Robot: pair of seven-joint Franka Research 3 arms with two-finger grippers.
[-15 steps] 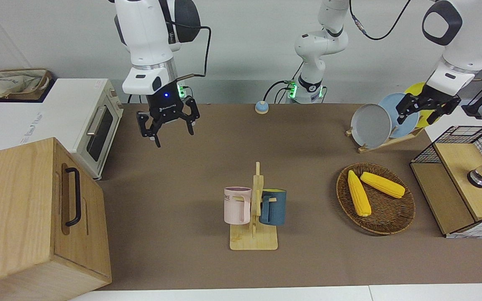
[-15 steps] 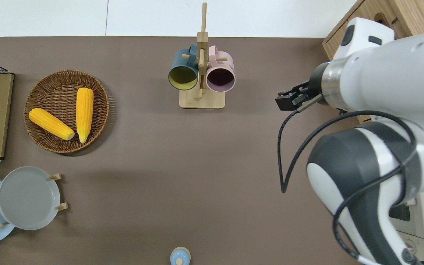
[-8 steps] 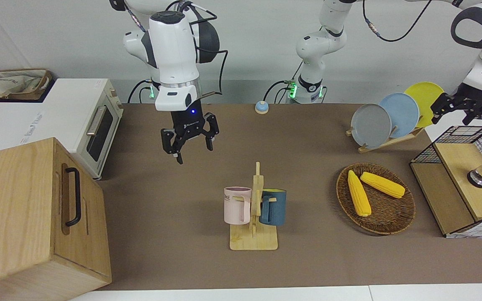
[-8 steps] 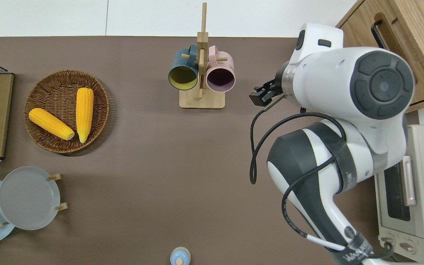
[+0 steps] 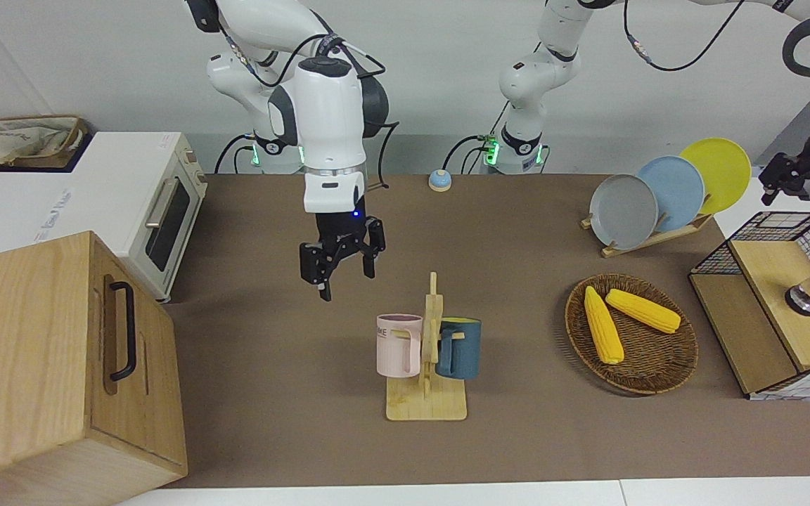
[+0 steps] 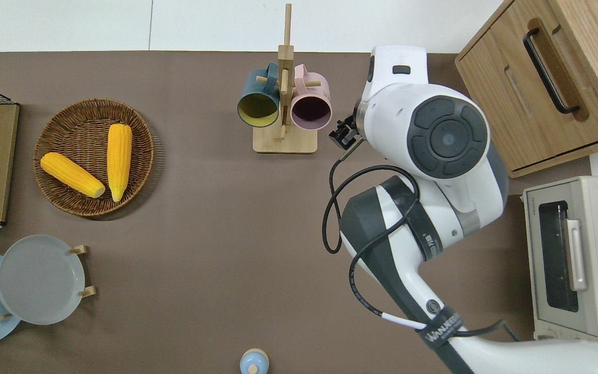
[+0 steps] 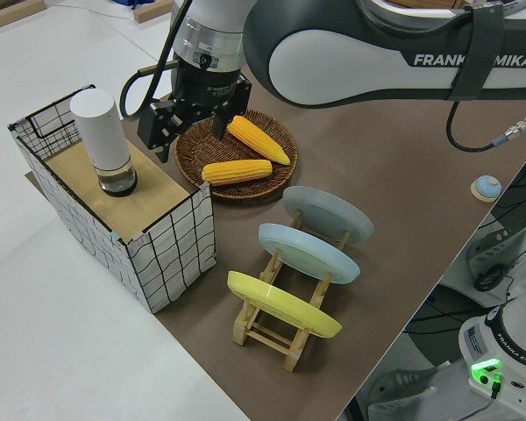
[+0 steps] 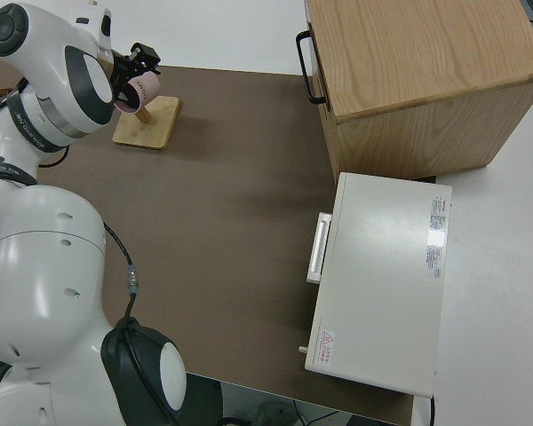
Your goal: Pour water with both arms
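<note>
Right gripper (image 5: 340, 261): hangs in the air, pointing down, over bare mat just beside the pink mug (image 5: 399, 345), toward the right arm's end of the table. Fingers spread apart, holding nothing. Judged to be lining up on the mug, which would serve as the vessel to pour into.

Left gripper (image 7: 193, 118): hangs over the edge of the wire crate (image 7: 171, 245) next to the bottle (image 7: 104, 143). Fingers apart, empty. Judged to be going for the bottle as the water source, so each arm takes one thing.

Pink mug: hangs by its handle on a peg of the wooden rack (image 5: 428, 365), mouth tilted up, empty as far as the overhead view shows. Pale pink, with dark lettering on its side.

Blue mug (image 5: 460, 348): hangs on the opposite peg, dark teal outside, yellow-green inside. Untouched.

Rack: stands mid-table, toward the edge farthest from the robots. Pegs hold the mugs clear of the mat, handles exposed for a side grasp.

Bottle: stands upright on the wooden top of the crate, at the left arm's end of the table. White upper body, clear lower part with a dark base.

Progress: nothing lifted yet, pouring not begun.

Rest: basket (image 5: 658, 372) with two corn cobs (image 5: 603, 325), plate rack (image 5: 647, 237), oven (image 5: 139, 204), cabinet (image 5: 46, 365).
</note>
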